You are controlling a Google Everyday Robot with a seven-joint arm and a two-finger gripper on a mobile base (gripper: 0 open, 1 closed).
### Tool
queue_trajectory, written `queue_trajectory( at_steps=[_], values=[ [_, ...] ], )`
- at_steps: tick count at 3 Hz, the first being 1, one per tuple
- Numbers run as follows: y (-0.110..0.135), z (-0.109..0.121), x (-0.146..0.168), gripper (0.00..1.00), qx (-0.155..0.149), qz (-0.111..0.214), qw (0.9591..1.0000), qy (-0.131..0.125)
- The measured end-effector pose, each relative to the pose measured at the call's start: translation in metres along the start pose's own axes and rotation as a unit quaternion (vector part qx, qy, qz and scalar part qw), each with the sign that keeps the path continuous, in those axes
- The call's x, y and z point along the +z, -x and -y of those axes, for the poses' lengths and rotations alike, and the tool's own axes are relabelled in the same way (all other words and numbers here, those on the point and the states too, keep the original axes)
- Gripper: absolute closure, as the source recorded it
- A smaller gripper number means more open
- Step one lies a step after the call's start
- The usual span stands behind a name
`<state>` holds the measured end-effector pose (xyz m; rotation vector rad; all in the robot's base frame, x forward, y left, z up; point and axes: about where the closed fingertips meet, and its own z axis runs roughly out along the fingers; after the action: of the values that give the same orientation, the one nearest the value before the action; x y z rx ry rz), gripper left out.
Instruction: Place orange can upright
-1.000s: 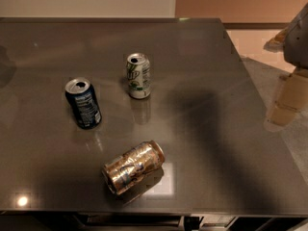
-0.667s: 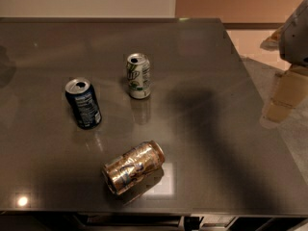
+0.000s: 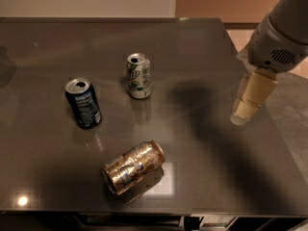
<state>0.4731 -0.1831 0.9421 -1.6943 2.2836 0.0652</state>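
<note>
The orange can (image 3: 133, 166) lies on its side near the front edge of the dark table (image 3: 202, 47), its silver top toward the front left. My gripper (image 3: 245, 109) hangs from the grey arm at the right, above the table's right part and well to the right of the can. It holds nothing.
A dark blue can (image 3: 83, 103) stands upright at the left. A white and green can (image 3: 138, 75) stands upright behind the middle. The table's right edge runs just past the gripper, with floor beyond.
The arm and gripper have moved left and a little down, further over the table. The cans have not moved.
</note>
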Motion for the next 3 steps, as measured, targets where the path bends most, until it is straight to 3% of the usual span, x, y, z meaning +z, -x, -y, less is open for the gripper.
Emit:
queue_trajectory(
  at_steps=[2,3],
  values=[
    [0.045,-0.014,0.039,0.0,-0.025,0.015,0.9985,0.047],
    [0.072,-0.031,0.052,0.0,-0.068,0.008,0.996,0.058]
  ],
)
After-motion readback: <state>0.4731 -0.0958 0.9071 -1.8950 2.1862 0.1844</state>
